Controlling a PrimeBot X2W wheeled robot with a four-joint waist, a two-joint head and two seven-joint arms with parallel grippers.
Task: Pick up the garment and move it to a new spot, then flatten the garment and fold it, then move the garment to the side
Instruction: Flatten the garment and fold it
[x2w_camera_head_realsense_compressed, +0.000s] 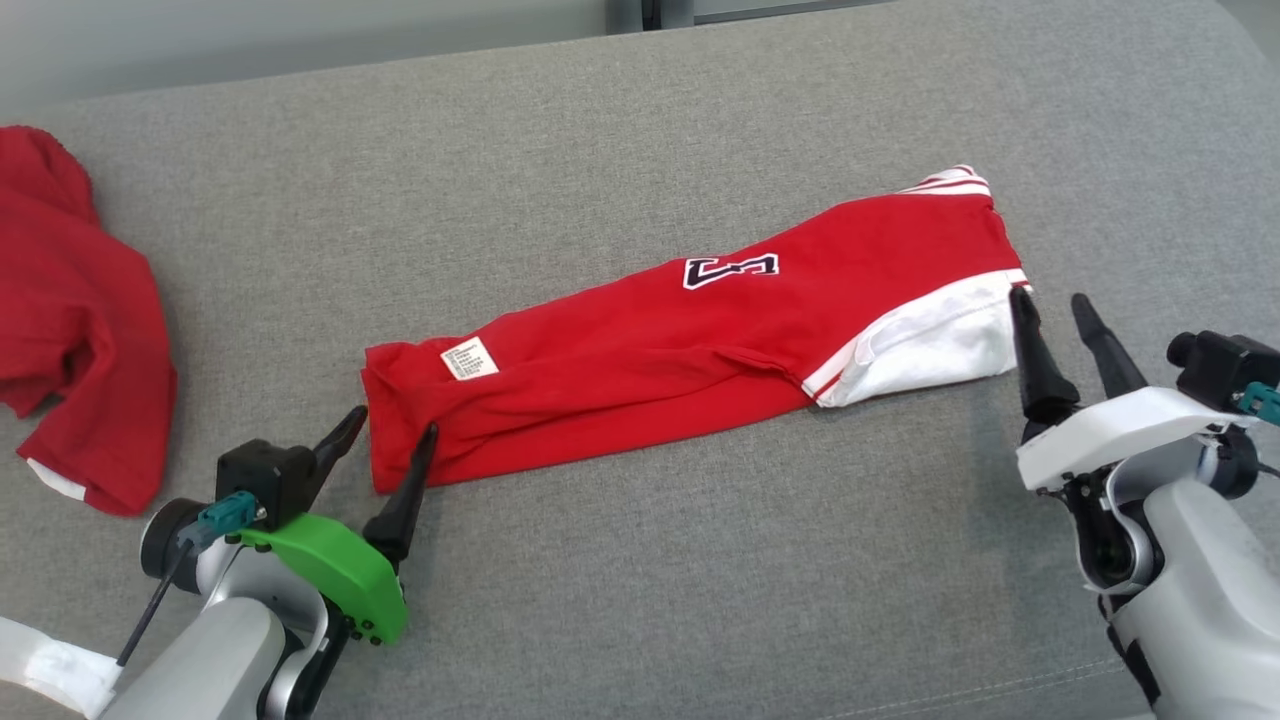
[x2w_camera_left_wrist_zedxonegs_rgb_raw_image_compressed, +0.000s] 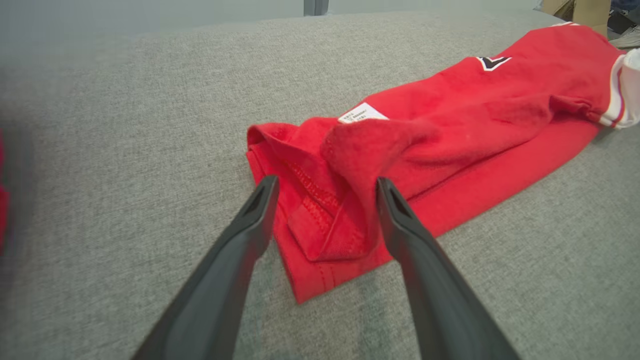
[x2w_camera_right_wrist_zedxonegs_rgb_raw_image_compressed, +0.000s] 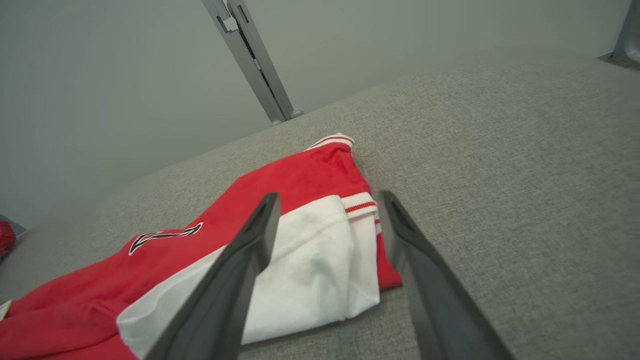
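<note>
The garment (x2w_camera_head_realsense_compressed: 700, 340) is a red shirt with a white sleeve and a dark emblem, folded into a long strip lying slantwise on the grey cushion (x2w_camera_head_realsense_compressed: 640, 560). My left gripper (x2w_camera_head_realsense_compressed: 395, 422) stands open at the strip's near left end, its fingers either side of a raised red corner (x2w_camera_left_wrist_zedxonegs_rgb_raw_image_compressed: 350, 165). The garment (x2w_camera_left_wrist_zedxonegs_rgb_raw_image_compressed: 500, 115) stretches away to the upper right in the left wrist view. My right gripper (x2w_camera_head_realsense_compressed: 1050, 300) is open at the strip's right end, beside the white sleeve (x2w_camera_right_wrist_zedxonegs_rgb_raw_image_compressed: 310, 270). Neither holds cloth.
A second red garment (x2w_camera_head_realsense_compressed: 70, 330) lies bunched at the cushion's far left edge. A grey wall and a metal post (x2w_camera_right_wrist_zedxonegs_rgb_raw_image_compressed: 250, 55) stand behind the cushion. Bare grey fabric stretches in front of and behind the folded strip.
</note>
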